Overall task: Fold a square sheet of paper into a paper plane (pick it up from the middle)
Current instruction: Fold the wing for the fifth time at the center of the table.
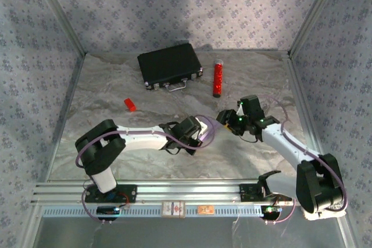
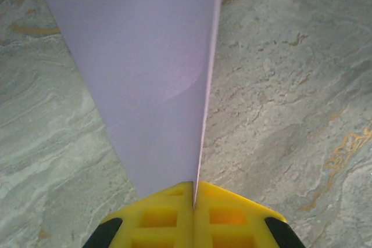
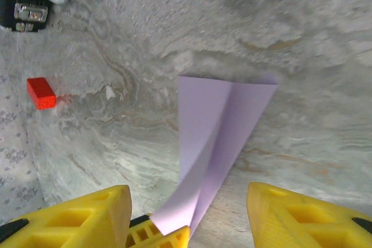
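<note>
The pale lilac paper (image 2: pixel 151 74) is folded into a narrow creased dart shape that widens away from the left wrist camera, hanging above the marbled table. My left gripper (image 2: pixel 193 189) is shut on its narrow end, with the yellow fingers pressed together on the sheet. In the right wrist view the same paper plane (image 3: pixel 218 126) runs up from the left gripper's fingertips (image 3: pixel 165 239), showing a centre crease. My right gripper (image 3: pixel 187 193) is open, its yellow fingers (image 3: pixel 99 213) standing wide on both sides of the paper without touching it. From above, the two grippers (image 1: pixel 203 130) (image 1: pixel 224 117) meet mid-table.
A black case (image 1: pixel 170 65) lies at the back of the table, with a red cylinder (image 1: pixel 218 78) to its right. A small red block (image 1: pixel 130 104) sits left of centre. Patterned walls enclose the table on three sides.
</note>
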